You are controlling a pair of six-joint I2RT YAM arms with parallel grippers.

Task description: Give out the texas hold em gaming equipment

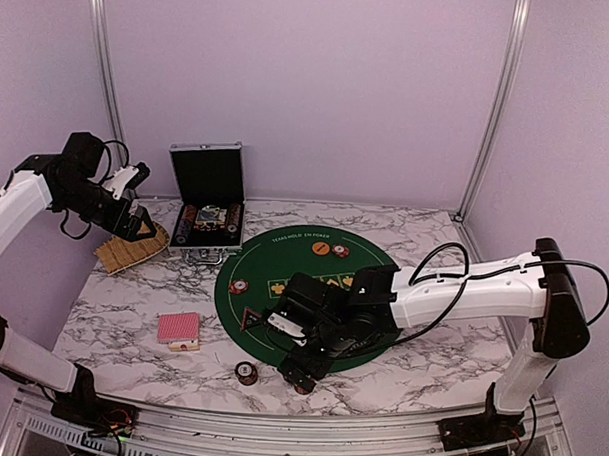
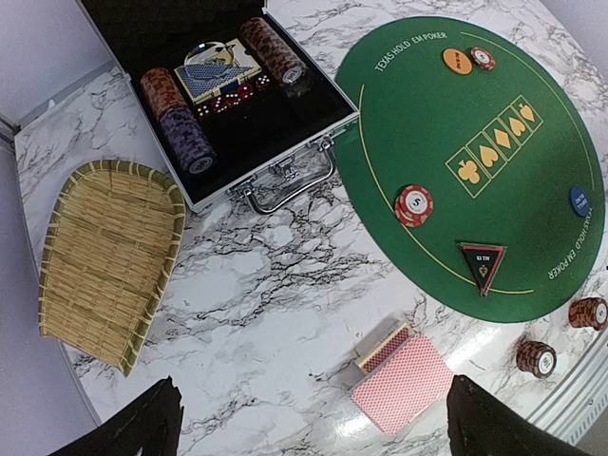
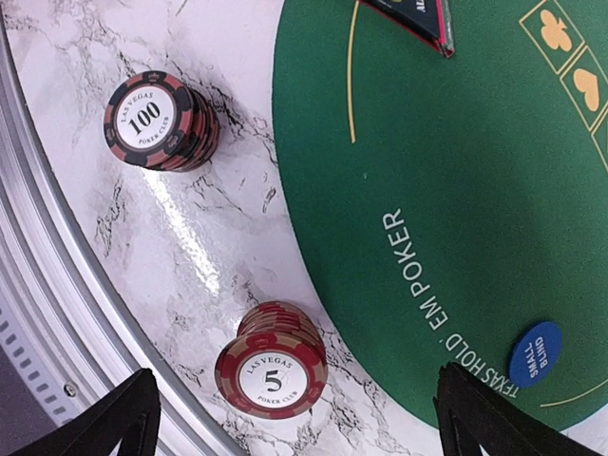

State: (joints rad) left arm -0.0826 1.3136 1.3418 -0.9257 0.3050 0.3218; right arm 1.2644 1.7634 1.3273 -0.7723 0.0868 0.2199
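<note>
left jaws apart, right jaws apart over 5 chip stack (image 3: pixel 273 372), blue button (image 3: pixel 535 353) hidden overhead by right arm (image 1: pixel 462 294)

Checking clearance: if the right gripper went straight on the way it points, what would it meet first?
Probably the red chip stack marked 5, which sits on the marble table between the open fingers of the right gripper; how far off is unclear.

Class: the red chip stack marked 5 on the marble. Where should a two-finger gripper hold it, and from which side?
Come from straight above and clamp opposite sides of the red chip stack marked 5, low on its curved wall, so every chip is likely caught. It stands face up on marble; the green mat lies flat beside it and should not obstruct.
</note>
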